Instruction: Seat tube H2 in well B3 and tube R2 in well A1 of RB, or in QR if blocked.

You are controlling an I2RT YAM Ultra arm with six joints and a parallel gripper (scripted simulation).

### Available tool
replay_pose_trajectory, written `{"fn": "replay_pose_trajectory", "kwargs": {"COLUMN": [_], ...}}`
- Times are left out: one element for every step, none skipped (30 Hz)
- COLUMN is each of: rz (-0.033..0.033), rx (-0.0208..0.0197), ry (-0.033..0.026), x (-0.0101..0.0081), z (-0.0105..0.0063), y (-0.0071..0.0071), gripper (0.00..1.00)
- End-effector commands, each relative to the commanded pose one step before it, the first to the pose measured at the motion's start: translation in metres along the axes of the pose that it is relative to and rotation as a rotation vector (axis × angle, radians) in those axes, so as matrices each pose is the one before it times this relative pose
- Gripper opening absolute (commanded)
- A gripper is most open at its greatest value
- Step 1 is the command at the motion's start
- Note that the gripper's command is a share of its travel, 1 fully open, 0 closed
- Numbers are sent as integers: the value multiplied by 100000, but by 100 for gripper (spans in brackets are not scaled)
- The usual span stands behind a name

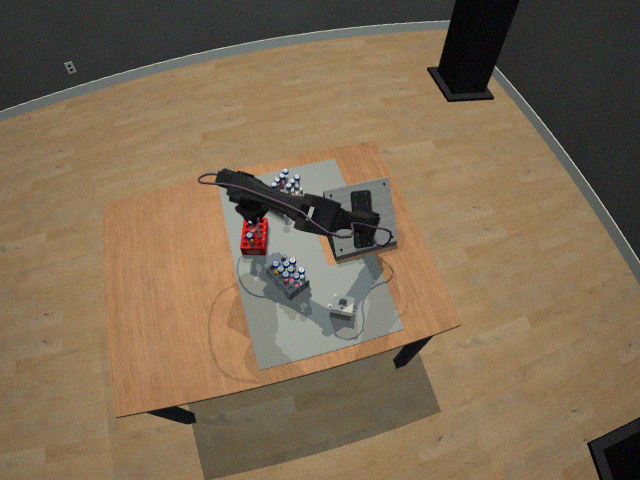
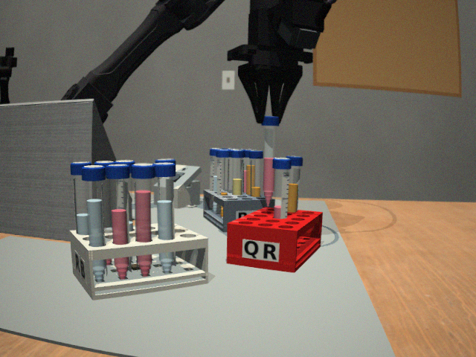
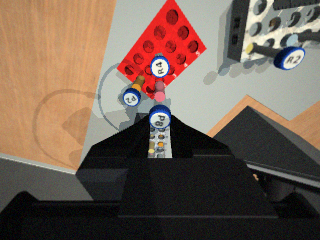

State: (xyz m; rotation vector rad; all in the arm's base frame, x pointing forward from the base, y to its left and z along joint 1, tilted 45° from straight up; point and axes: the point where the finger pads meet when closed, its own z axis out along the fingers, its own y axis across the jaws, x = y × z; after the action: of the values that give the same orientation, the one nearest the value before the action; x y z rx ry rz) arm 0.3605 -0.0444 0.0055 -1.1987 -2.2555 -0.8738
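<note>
My gripper is shut on a blue-capped tube with pink liquid; its cap label looks like P8. The tube hangs upright, its tip just above the far part of the red rack QR. Tube R4 and tube P2 stand in QR. Tube R2 stands at the edge of the white rack RB; its exact well is unclear. The grey rack RA holds several tubes. I cannot make out H2.
Several other capped tubes stand in RB. The button box is beyond RA, its lamp too small to judge. The grey base block rises beside the mat. Cables lie near the box.
</note>
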Motion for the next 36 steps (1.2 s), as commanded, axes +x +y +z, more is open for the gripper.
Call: {"fn": "replay_pose_trajectory", "kwargs": {"rz": [-440,21,-608,-476,374,602,349,-51,-734,-808,79,0,0,1097,625,-53,-639,-586,16,410,321,0,-624,-383,274,546,546,-128,0,0,-2719,107,141,818,911,972], "rx": [-2032,101,-374,-386,-1,208,338,164,-252,-281,51,0,0,-255,321,138,-237,-185,118,305,302,48,-432,-440,-104,252,488,117,0,0,-1158,88,50,390,221,90], "ry": [-1818,-41,-739,-622,334,585,308,-21,-677,-678,249,0,0,368,574,-114,-586,-447,268,702,572,-8,-881,-635,151,488,637,3,0,0,-2689,281,290,879,699,766], "x": [209,1,-125,-123,40,90,53,10,-96,-95,52,0,0,-57,98,-7,-82,-59,67,150,130,7,-169,-142,-2,74,124,20,0,0,-517,19,39,171,99,106], "z": [-455,33,-176,-160,95,176,134,53,-129,-129,104,0,0,-16,193,30,-108,-69,127,244,213,38,-227,-180,36,159,234,61,0,0,-650,162,139,289,197,194], "y": [272,-21,234,185,-115,-211,-161,-11,268,297,-21,0,0,-419,-215,15,241,214,-4,-144,-122,-5,242,167,-77,-206,-236,20,0,0,969,34,-16,-298,-321,-322], "gripper": [0,0,0,0,0,0,0,0,0,0,0,0,0,0,0,0,0,0,0,0,0,0,0,0,0,0,0,0,0,0,0,0,0,0,0,0]}}
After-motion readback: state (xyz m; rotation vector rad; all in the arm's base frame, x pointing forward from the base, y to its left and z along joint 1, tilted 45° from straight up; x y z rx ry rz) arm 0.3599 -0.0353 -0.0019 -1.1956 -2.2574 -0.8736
